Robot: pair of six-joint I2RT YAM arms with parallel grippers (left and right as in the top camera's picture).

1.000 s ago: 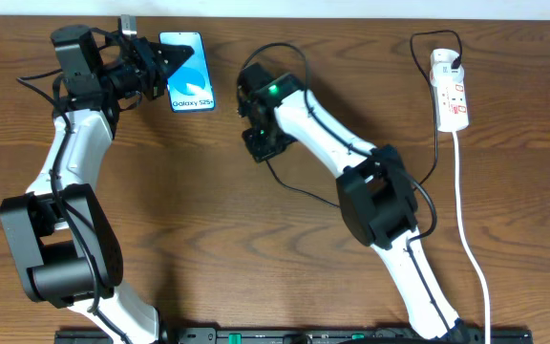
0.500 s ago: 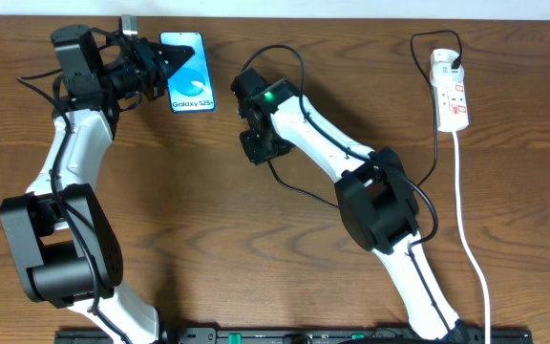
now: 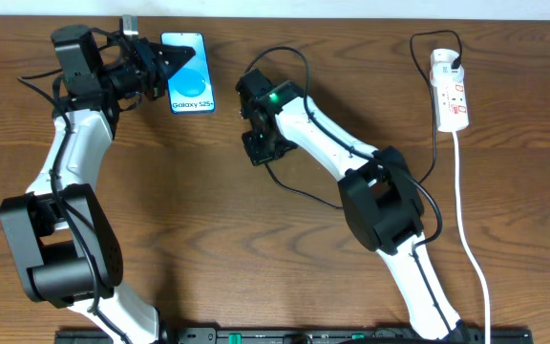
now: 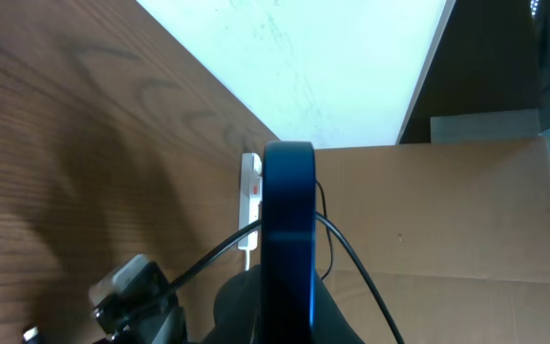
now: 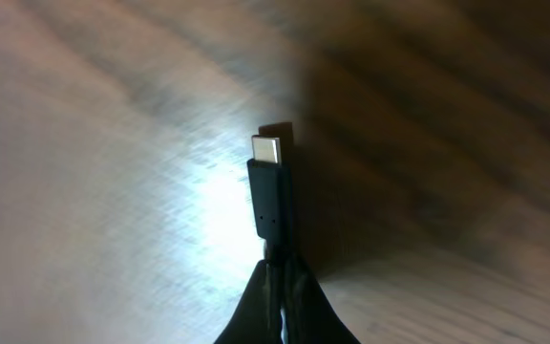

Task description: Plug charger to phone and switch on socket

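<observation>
The phone was seen screen up near the far edge of the table, its left side clamped by the closed left gripper. To the phone's right, the right gripper was closed on the charger, whose connector tip was held out beyond the fingertips, close over the wood. Well apart, far to the phone's right, the socket was found, with a black plug seated in its far end.

A brown wooden bench with dark, streaky grain carries everything, a pale white surface runs beyond its far edge, a sheet of brown cardboard stands past one edge, and a bright patch of glare lies on the wood.
</observation>
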